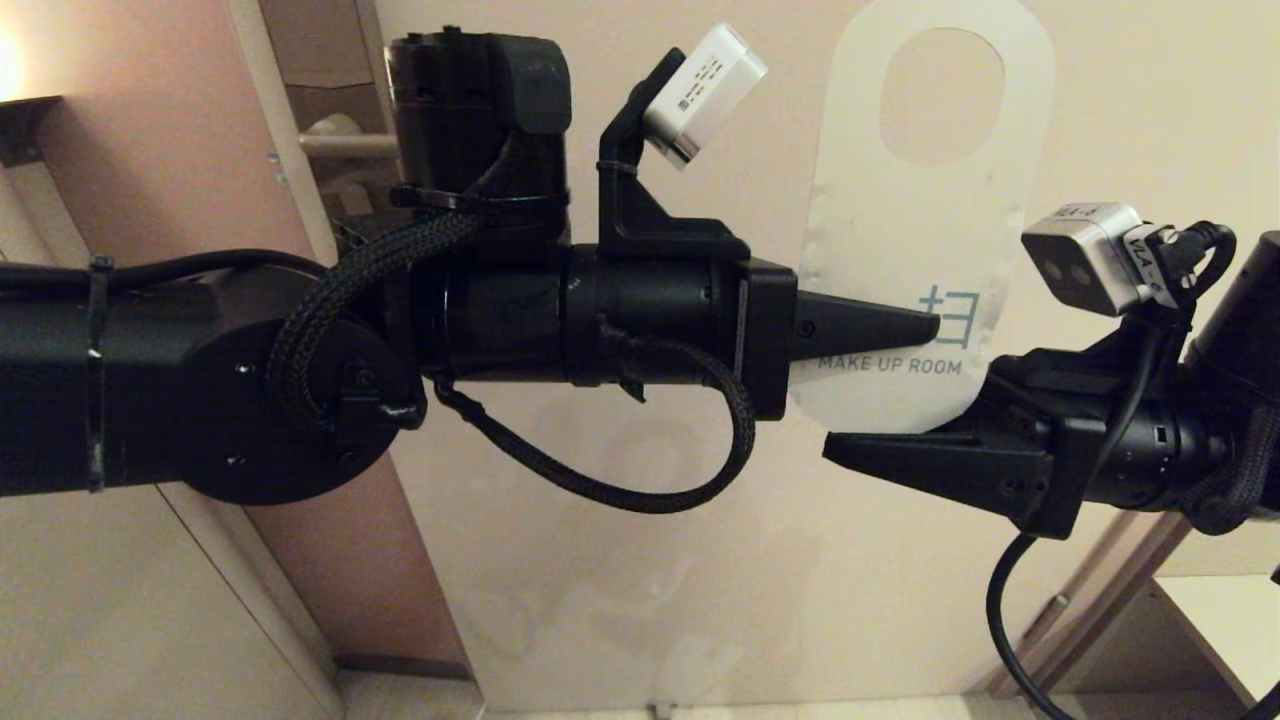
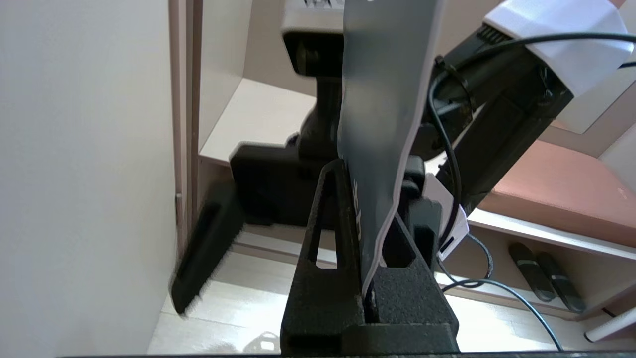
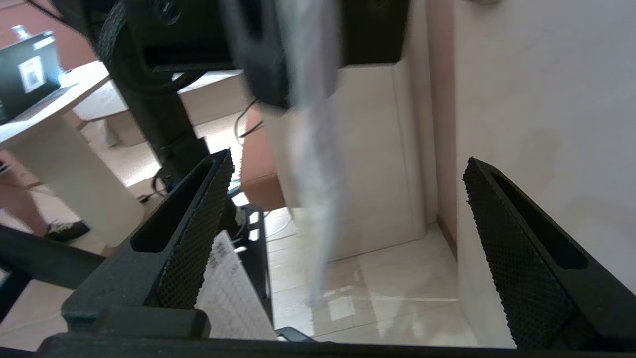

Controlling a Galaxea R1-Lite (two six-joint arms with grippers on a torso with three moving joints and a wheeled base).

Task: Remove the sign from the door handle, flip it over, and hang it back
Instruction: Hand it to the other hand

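Black and bumpy, the two fingers of my left gripper are squeezed together on the sign. They pinch it near its bottom end, in the middle of the head view, right beside the words "MAKE UP ROOM". My left arm comes in flat from the left edge of that picture.

In the left wrist view my left gripper has the sign stuck between its fingers, and the card stands up toward the top of the frame. The side I see there is dark grey-blue with a thin white edge.

The sign is up in the air in front of the pale door panel. Its white side faces my head camera. Its round end with the oval hole is at the top of the head view. I see a door handle at the upper left of that view.

My right gripper is at the lower right of the head view, just under the bottom of the sign. In the right wrist view its fingers are spread wide apart, with nothing between them. The sign shows as a pale blurry strip hanging in the middle of that frame, near my right gripper but not touching it.

Shiny pale floor tiles lie below.
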